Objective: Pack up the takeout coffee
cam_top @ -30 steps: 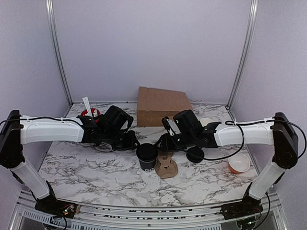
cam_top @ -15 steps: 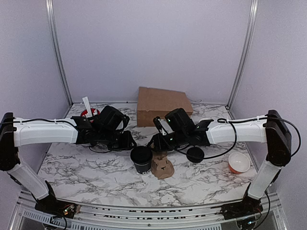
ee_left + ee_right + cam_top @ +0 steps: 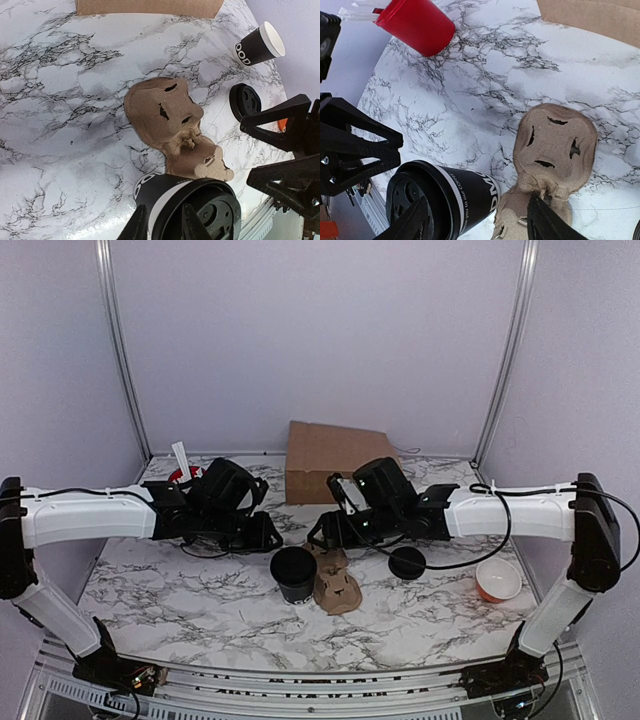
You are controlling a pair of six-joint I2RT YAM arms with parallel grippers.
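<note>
Your left gripper [image 3: 165, 226] is near the takeout coffee [image 3: 212, 212]. The pulp carrier [image 3: 555, 145] sits just beside it, under your right gripper [image 3: 479, 212], fingers spread open. A red cup [image 3: 415, 25] holds white straws [image 3: 362, 6] well beyond.

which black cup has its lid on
The cup near the left gripper, beside the cardboard carrier; the other cup shows an open white rim.

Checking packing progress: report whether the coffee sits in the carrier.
Out: the takeout coffee stands upright beside the carrier, not in a pocket.
</note>
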